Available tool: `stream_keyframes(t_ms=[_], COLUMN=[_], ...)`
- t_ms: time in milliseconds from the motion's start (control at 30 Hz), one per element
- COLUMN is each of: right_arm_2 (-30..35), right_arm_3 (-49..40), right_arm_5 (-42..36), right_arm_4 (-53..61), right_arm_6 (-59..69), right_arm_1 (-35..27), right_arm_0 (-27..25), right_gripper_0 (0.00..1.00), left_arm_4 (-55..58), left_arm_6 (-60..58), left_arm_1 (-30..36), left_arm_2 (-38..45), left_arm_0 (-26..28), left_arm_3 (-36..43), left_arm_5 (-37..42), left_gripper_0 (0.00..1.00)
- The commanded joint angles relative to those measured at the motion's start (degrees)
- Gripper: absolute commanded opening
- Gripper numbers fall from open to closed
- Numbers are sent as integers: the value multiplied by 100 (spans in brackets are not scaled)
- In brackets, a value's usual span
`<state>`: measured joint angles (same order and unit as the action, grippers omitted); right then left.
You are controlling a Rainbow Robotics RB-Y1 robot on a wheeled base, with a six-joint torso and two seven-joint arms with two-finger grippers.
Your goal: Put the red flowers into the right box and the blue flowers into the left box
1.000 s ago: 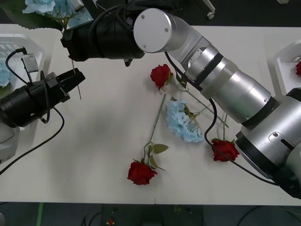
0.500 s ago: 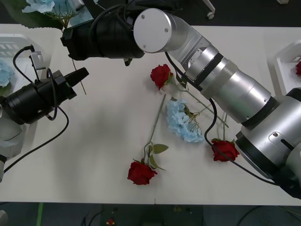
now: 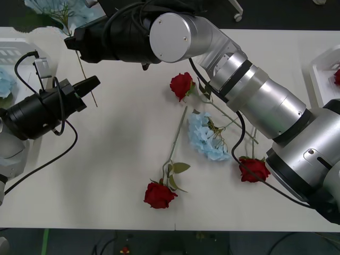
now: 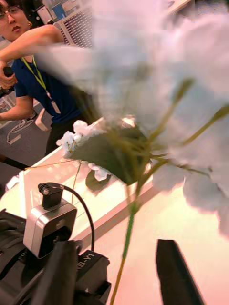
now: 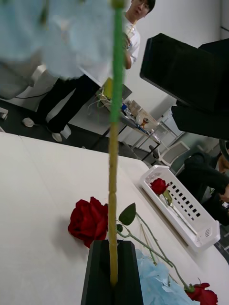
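Observation:
A blue flower [image 3: 53, 7] hangs at the table's far left corner, its thin stem [image 3: 87, 79] running down to my left gripper [image 3: 89, 85]. My left gripper [image 5: 113, 248] is shut on that stem [image 5: 113, 157]. My right gripper [image 3: 71, 42] is higher on the same stem, open, with the stem [image 4: 126, 238] passing loose between its fingers [image 4: 174, 271]. Three red flowers [image 3: 181, 85] [image 3: 159, 195] [image 3: 253, 169] and another blue flower [image 3: 208, 137] lie mid-table. The left box [image 3: 18, 48] holds a blue flower [image 3: 4, 82]. The right box [image 3: 317, 69] holds a red flower [image 3: 337, 77].
My right arm [image 3: 249, 90] stretches across the table over the lying flowers. A black cable [image 3: 58, 154] trails from my left arm over the table. Bare tabletop lies between my left gripper and the flowers.
My left gripper moved up to the stem and closed on it. My right gripper has slid a little up the stem toward the flower head, leaving more stem bare.

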<state>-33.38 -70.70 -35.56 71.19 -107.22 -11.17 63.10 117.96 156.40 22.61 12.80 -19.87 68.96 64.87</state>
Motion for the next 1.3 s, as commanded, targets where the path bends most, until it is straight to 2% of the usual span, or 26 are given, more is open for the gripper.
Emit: stream_keyframes(t_ms=[33, 267, 400, 600, 733, 1033, 1300], right_arm_2=[-37, -221, -529, -766, -766, -766, -766], right_arm_3=[-128, -242, -550, -1174, -1499, -1895, -2431], right_arm_5=[128, 119, -276, -1498, -2219, -3388, -3933], right_arm_4=[-88, -88, -88, 158, 545, 1160, 1336], right_arm_6=[-27, -194, -264, -897, -1855, -4729, -4778], right_arm_1=[27, -333, -957, -2214, -3023, -4517, -5572], right_arm_0=[343, 396, 431, 422, 343, 44, -360], right_gripper_0=[100, 100, 100, 100, 100, 100, 100], left_arm_4=[-19, -239, -494, -1223, -2102, -4115, -5433], left_arm_6=[-140, -558, -1314, -2219, -2975, -3713, -3704], left_arm_1=[77, 736, 1281, 1905, 2345, 2916, 3285], left_arm_2=[197, 627, 821, 1155, 1199, 1559, 1884], left_arm_0=[-236, -236, -236, -236, -228, -228, -228], left_arm_3=[170, 197, 188, 188, 153, -155, -735], left_arm_5=[-53, -27, -159, -660, -1249, -1372, -1530], left_gripper_0=[0, 0, 0, 0, 0, 0, 0])
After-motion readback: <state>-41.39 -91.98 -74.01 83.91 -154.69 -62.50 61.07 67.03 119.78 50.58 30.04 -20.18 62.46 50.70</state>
